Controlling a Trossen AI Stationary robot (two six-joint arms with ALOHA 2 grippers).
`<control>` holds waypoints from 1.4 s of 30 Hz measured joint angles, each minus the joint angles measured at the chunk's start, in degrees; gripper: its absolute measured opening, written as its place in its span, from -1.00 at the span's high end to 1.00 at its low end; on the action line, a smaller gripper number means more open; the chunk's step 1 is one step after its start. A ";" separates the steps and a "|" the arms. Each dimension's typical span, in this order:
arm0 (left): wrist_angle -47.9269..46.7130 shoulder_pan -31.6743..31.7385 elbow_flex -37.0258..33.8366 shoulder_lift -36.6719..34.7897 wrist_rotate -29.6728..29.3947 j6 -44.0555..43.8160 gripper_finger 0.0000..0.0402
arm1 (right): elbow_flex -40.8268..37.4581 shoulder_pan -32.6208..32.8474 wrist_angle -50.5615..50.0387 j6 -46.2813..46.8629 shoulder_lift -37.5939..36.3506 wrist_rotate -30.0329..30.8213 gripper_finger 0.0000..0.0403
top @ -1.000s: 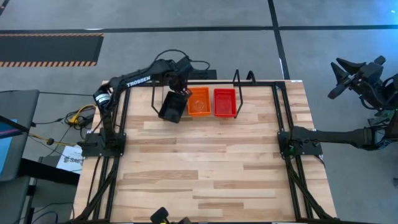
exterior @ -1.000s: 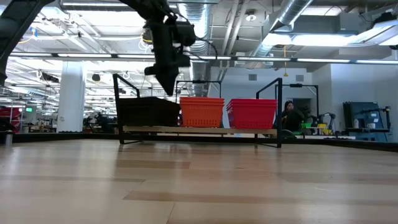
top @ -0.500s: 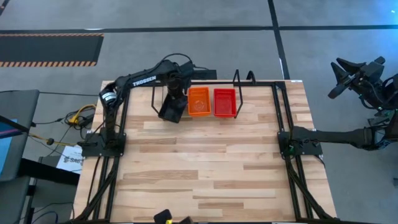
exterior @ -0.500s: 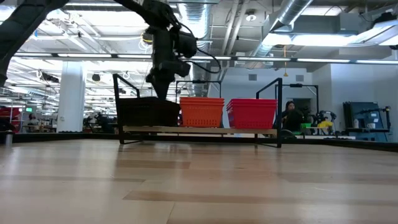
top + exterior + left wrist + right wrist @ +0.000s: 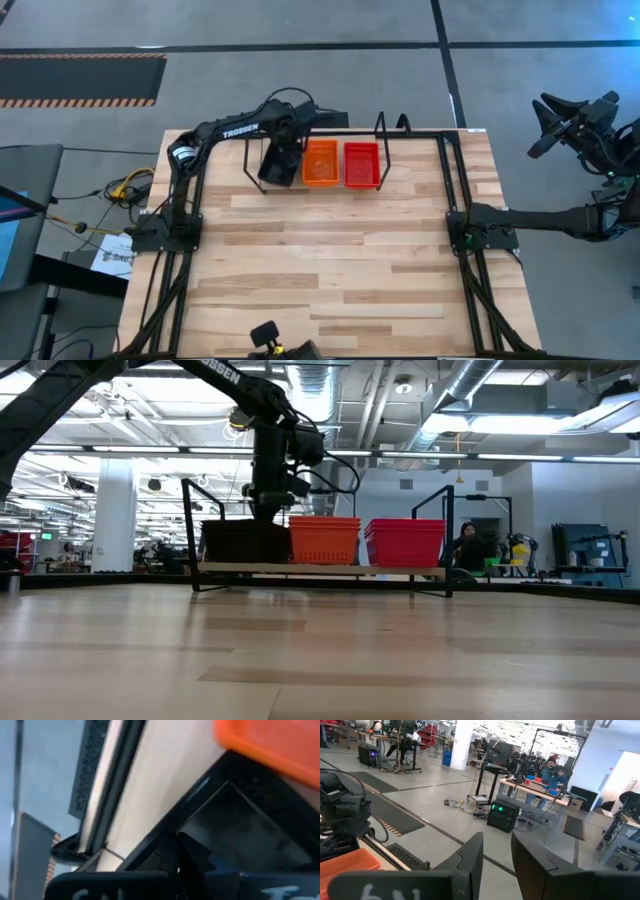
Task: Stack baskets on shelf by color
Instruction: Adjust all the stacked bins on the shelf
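The shelf [image 5: 383,130] stands at the table's far edge. An orange stack of baskets [image 5: 320,163] sits in its middle and a red stack [image 5: 361,165] on its right. My left gripper [image 5: 283,148] is shut on a black basket [image 5: 276,170] at the shelf's left place, right beside the orange stack. In the low view the black basket [image 5: 240,542] sits about level, its top even with the orange stack [image 5: 324,540]. What lies under it is hidden. My right gripper [image 5: 560,120] waits open, off the table's right side. My left gripper pinches the black basket's rim [image 5: 165,837] at the basket's far end, between its two fingers. The fingers come from above and point steeply down. The basket sits about level in the shelf's left place; I cannot tell whether it rests there or still hangs.
A black rail frame [image 5: 450,180] runs round the table's sides. The wooden tabletop [image 5: 330,260] lies bare on the near side of the shelf. A small dark device [image 5: 265,338] sits at the near edge. A person [image 5: 465,545] shows in the room beyond.
My left gripper has gone down toward the shelf and rolled at the wrist, staying shut. The black basket, tilted and held above the shelf's left place a second ago, now sits low and about level beside the orange stack.
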 joint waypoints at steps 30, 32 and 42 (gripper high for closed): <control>-10.03 -1.76 0.02 -0.01 -1.50 -30.16 1.00 | 0.02 0.00 -0.49 0.43 0.00 -0.04 0.40; -12.52 -2.74 0.02 -0.01 -1.74 -31.63 1.00 | 0.02 0.00 -1.29 0.80 0.00 -0.04 0.40; -20.10 -8.31 0.02 -0.01 5.43 -39.63 1.00 | -1.67 0.00 -1.57 1.31 0.00 -0.07 0.40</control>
